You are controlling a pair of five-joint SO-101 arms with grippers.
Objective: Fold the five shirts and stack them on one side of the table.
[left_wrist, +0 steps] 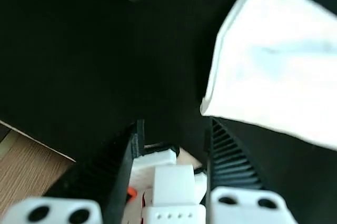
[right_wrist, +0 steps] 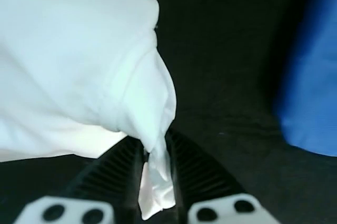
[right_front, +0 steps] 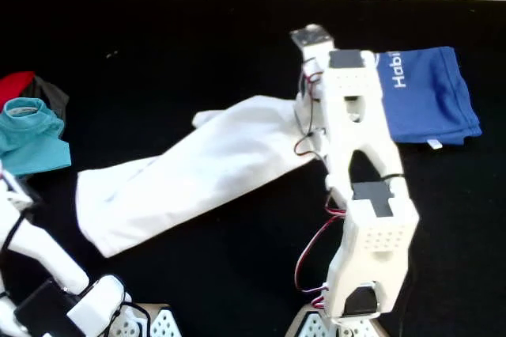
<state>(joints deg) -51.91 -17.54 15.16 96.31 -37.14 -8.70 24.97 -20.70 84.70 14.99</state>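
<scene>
Slippage threatens: right gripper (right_wrist: 156, 153) clamps only a thin corner of the white shirt (right_front: 198, 171) (left gripper (left_wrist: 171, 140) gapes, empty), so a sharp tug could free it.

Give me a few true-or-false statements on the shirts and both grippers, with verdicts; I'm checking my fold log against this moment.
1. The right gripper is shut on the white shirt. True.
2. The left gripper grips the white shirt too. False: it is open and holds nothing.
3. The blue shirt lies on top of the white shirt. False: the table shows between them.
4. A teal shirt lies across the table from the blue shirt. True.
</scene>
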